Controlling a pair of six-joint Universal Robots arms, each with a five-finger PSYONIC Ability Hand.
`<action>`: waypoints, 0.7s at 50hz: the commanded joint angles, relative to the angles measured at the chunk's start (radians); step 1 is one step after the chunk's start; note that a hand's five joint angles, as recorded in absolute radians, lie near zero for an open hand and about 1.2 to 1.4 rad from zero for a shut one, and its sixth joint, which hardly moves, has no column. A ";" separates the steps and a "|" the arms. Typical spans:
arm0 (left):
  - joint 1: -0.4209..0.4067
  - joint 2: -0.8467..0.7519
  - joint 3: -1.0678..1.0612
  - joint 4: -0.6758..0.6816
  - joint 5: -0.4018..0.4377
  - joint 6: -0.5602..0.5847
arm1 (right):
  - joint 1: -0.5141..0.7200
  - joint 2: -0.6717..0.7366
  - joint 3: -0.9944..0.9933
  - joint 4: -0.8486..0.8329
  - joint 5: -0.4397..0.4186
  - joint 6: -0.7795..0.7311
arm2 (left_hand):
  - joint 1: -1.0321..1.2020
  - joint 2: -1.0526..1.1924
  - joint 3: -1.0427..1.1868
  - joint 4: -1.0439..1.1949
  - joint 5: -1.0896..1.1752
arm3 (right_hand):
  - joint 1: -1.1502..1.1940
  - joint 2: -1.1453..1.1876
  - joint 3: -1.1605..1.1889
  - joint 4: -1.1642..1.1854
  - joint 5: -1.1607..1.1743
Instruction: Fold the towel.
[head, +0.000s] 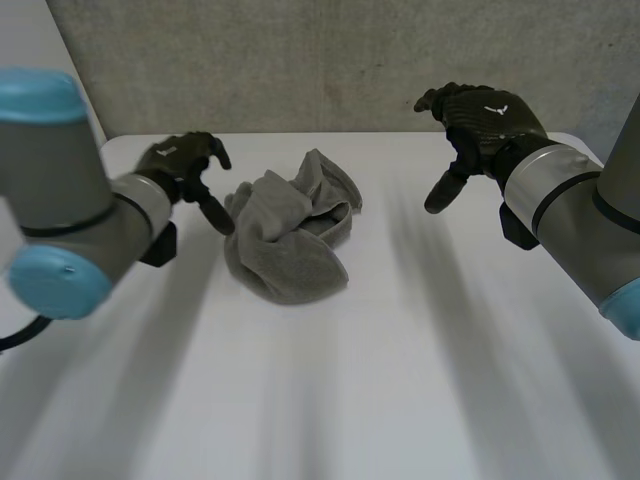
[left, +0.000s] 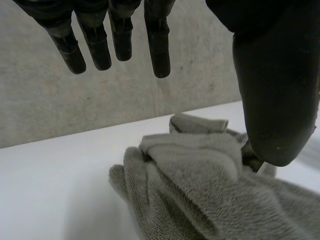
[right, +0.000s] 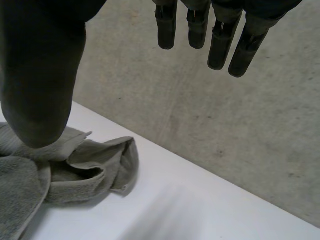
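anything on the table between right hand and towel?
No. Bare table separates the right hand and the towel, clearest in the head view.

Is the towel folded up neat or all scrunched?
Scrunched. The towel lies in a lumpy heap on the table, with flaps sticking out every which way and no flat, even layers.

A white table (head: 420, 380) meets a grey wall (head: 300, 60) (speckled, like bare concrete) along its far edge.
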 joint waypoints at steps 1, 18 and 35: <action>-0.049 -0.223 0.092 0.153 -0.001 0.140 | -0.017 0.016 0.002 0.004 -0.042 -0.006 | -0.069 -0.056 -0.061 -0.059 -0.036 | -0.054 -0.068 -0.070 -0.082 -0.059; -0.201 -0.378 0.189 0.170 -0.012 0.306 | -0.050 0.010 -0.012 0.013 -0.046 -0.080 | 1.120 1.133 1.128 1.129 1.153 | -0.054 -0.068 -0.070 -0.082 -0.059; -0.554 -0.141 -0.161 0.136 0.045 0.099 | -0.103 -0.032 -0.077 0.108 -0.106 -0.089 | 0.692 0.705 0.700 0.701 0.725 | -0.054 -0.068 -0.070 -0.082 -0.059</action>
